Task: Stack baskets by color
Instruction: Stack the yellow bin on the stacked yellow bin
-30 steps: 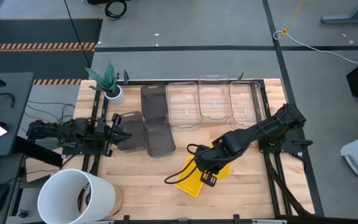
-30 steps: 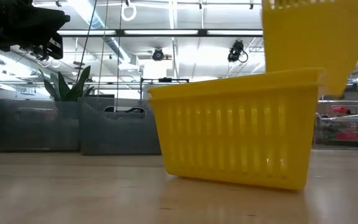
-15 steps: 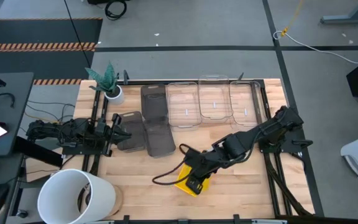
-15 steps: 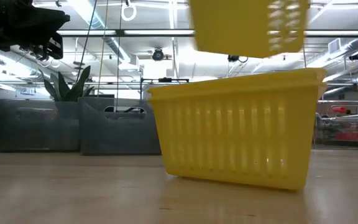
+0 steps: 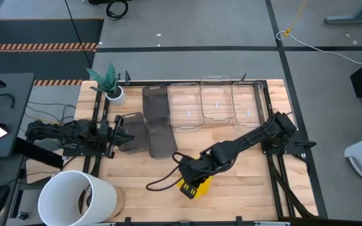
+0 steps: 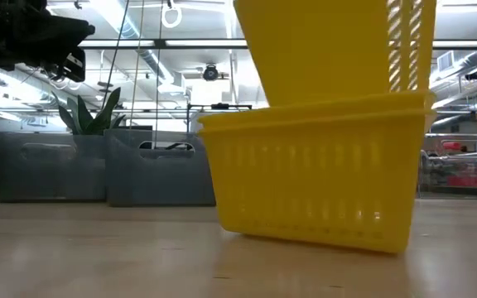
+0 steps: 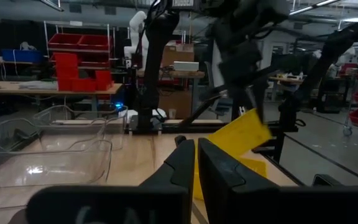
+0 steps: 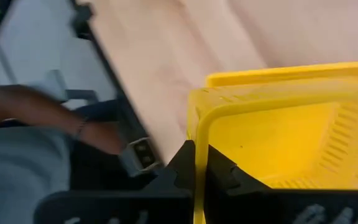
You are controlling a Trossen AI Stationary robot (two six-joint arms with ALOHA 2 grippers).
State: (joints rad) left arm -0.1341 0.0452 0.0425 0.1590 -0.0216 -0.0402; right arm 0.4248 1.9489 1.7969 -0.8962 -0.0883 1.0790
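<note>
A yellow basket point(image 6: 313, 178) stands on its base near the table's front middle. A second yellow basket point(image 6: 330, 50) hangs tilted over it with its lower part behind the standing one's rim, held by my shut right gripper point(image 5: 192, 180). Three grey baskets point(image 5: 157, 122) rest on the table at left of centre. Three clear baskets point(image 5: 215, 103) sit along the far edge. My left gripper point(image 7: 195, 163) waits at the table's left side, level, shut on nothing. My right gripper pinches the hanging basket's wall at its rim point(image 8: 197, 134), next to a rounded corner, one finger inside and one outside. The fingers slant down from above and from the table's right. The basket hangs tilted into the standing basket point(image 8: 272, 76); I cannot tell whether they touch.
A big white bucket point(image 5: 77, 198) stands at the near left corner and a potted plant point(image 5: 110, 85) at the far left. Bare wood lies in front of the yellow baskets and to their right. What looks like a person's forearm point(image 8: 36, 109) shows beyond the near edge.
My right gripper has carried the yellow basket toward the table's left and near edges and downward, tipping more steeply. The basket has gone from high and right of the standing yellow basket to directly over it, its lower part now sunk behind that basket's rim.
</note>
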